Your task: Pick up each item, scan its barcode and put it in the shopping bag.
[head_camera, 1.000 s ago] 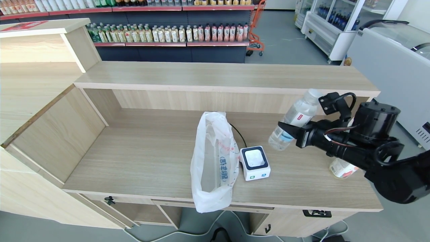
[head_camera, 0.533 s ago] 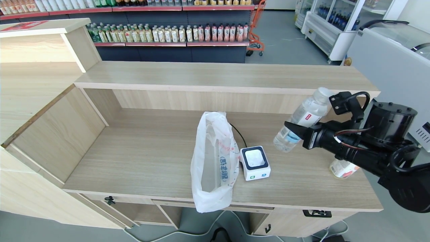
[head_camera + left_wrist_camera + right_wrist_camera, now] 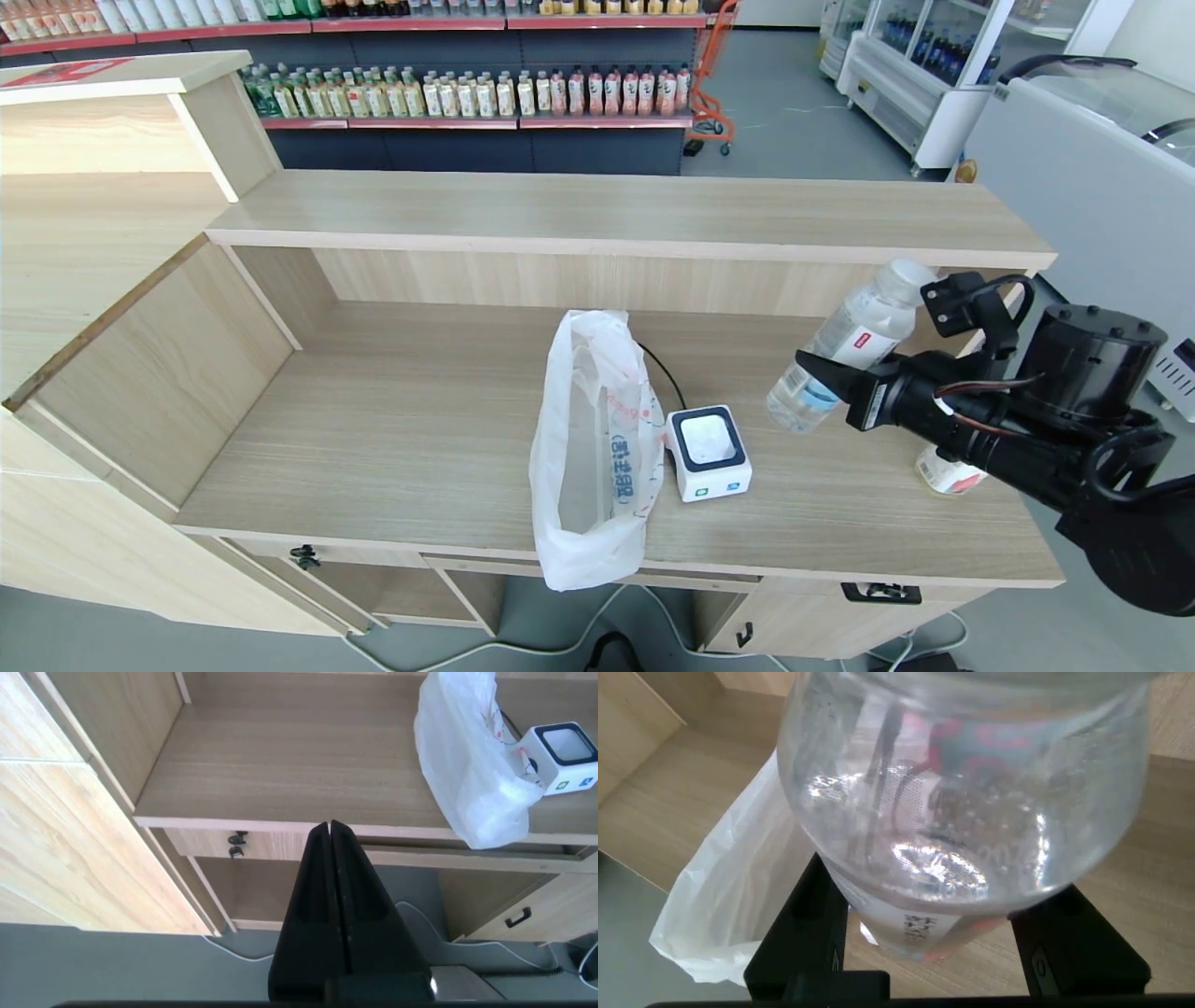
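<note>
Wooden checkout surface (image 3: 420,420) with a raised ledge along its far side. A white plastic shopping bag (image 3: 593,448) stands near the middle of the surface, its mouth open upward and its lower part hanging over the near edge. The right pincer (image 3: 812,373) is at the right, above the surface, grasping a clear water bottle (image 3: 854,341). The bottle is held off the surface and tilted, with its cap up and to the far right and its base down toward the left. In the right wrist view the two dark fingers (image 3: 799,929) press on opposite sides of the bottle's body. The left pincer (image 3: 332,835) is clenched on nothing, its fingers pressed flat together, out beyond the near edge of the surface and left of the bag. A white barcode scanner (image 3: 708,451) with a dark-framed window sits just right of the bag, touching it. A black cable (image 3: 665,373) runs from it toward the far side. A small white container (image 3: 945,471) stands at the right, partly hidden by the right arm.
</note>
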{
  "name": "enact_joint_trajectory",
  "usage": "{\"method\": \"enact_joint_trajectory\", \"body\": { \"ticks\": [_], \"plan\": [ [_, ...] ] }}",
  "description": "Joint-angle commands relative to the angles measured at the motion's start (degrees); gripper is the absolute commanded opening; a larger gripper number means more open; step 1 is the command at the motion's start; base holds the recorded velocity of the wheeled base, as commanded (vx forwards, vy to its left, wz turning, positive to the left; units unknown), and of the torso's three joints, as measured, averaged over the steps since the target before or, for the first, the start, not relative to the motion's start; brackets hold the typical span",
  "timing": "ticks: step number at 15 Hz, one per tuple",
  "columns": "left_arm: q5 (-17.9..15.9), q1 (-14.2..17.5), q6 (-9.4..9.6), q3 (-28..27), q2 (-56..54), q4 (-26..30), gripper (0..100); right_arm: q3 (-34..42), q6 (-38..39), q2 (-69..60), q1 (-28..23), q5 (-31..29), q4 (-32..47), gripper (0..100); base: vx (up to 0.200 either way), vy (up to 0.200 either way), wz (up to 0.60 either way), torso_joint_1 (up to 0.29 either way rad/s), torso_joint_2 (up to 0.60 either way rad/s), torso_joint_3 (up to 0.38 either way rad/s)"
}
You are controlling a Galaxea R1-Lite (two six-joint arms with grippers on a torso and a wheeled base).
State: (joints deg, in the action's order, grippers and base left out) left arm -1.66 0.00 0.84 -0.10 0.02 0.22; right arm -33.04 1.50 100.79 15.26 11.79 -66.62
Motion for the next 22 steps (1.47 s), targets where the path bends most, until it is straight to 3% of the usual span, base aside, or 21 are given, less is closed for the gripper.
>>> {"method": "enact_joint_trajectory", "body": {
  "ticks": [1,8,11,16,22],
  "plan": [
    [-0.01,0.0,-0.14,-0.08,-0.02,0.04,0,0.52,-0.09,0.81,0.03,-0.01,-0.09,0,0.0,0.2,0.0,0.002,0.01,0.007],
    [-0.01,0.0,-0.14,0.01,-0.02,0.04,0,-0.1,-0.09,2.22,0.29,0.25,-0.09,0,0.0,0.2,0.0,0.0,0.0,0.003],
    [-0.01,0.0,-0.14,0.01,-0.02,0.04,0,-2.12,-1.15,6.35,2.05,0.34,-0.35,0,0.0,0.0,0.0,0.0,0.0,0.0],
    [-0.01,0.0,-0.14,0.01,-0.02,0.04,0,-2.82,-3.7,15.75,6.27,0.25,-9.05,0,0.0,0.0,0.0,0.0,0.0,0.0],
    [-0.01,0.0,-0.14,0.01,-0.02,0.04,0,-3.88,-6.51,27.88,7.06,0.34,-18.63,0,0.0,0.0,0.0,0.0,0.0,0.0]
  ]
}}
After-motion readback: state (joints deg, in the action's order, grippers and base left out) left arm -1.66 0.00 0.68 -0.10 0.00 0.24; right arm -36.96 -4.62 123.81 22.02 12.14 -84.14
